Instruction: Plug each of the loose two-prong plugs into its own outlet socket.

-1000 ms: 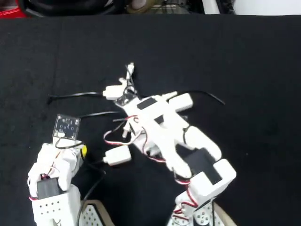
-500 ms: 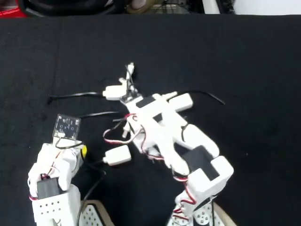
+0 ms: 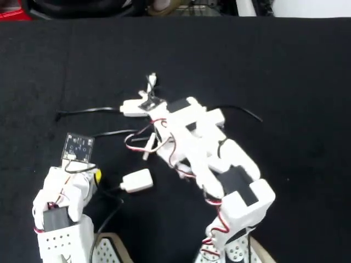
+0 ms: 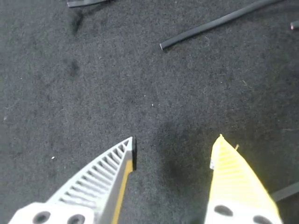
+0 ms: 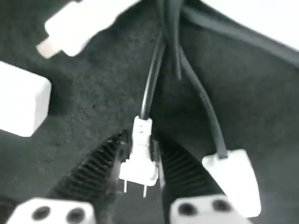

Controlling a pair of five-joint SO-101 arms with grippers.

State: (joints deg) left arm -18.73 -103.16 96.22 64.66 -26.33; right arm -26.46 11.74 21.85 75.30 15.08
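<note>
Now the two-prong plug (image 5: 138,161) is clamped in the right gripper (image 5: 140,140), near the white block (image 5: 21,105); prongs should be squared to socket slots before pressing. Left gripper (image 4: 175,137) is held apart.

From overhead, my white right arm (image 3: 219,164) hides the small white two-prong plug (image 5: 139,168) pinched in my right gripper (image 5: 139,138) and part of a white rectangular block (image 3: 216,116). At that wrist, a white plastic connector (image 5: 79,21) blurs; a white boxy adapter (image 5: 21,105) is cropped by the frame.
</note>
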